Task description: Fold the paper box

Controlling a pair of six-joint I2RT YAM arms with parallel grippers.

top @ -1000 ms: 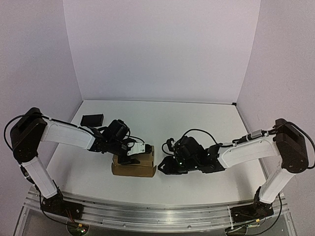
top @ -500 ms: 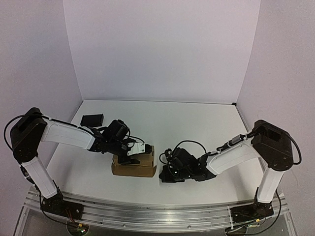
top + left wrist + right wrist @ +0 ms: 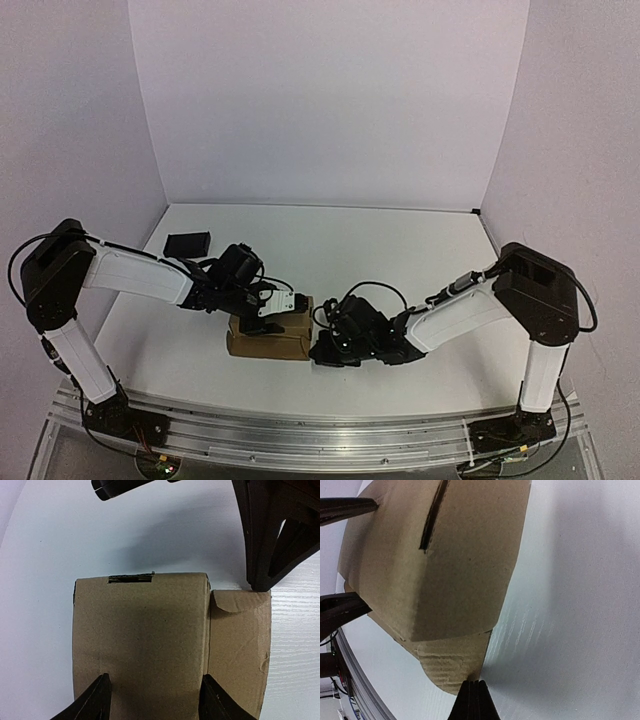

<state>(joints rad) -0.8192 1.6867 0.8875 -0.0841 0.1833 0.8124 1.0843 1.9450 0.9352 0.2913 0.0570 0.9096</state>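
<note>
Where the right gripper [image 3: 473, 692] meets the cardboard, its two fingers are pressed flat together with nothing between them. Their joined tip touches the edge of a rounded flap [image 3: 451, 667] lying low against the white table [image 3: 570, 605], at the bottom centre of the right wrist view. Seen from the left wrist, that same black gripper [image 3: 262, 555] comes down from the upper right of the frame onto the flap's far corner [image 3: 240, 640].

The left gripper [image 3: 155, 702] sits at the bottom of its own view with its jaws apart. One finger is over the left edge of the paper box [image 3: 140, 640], the other at the seam where the flap begins. Whether they press on the card I cannot tell. A narrow slot [image 3: 130, 579] is cut near the box's far edge.

From overhead, the brown paper box [image 3: 270, 345] stands as a small block with its front flap still open in the lower centre-left of the frame. The left gripper [image 3: 268, 312] is on top of it and the right gripper [image 3: 322, 350] is at its right end. A black block [image 3: 188, 243] lies well apart, toward the upper left of the tabletop.
</note>
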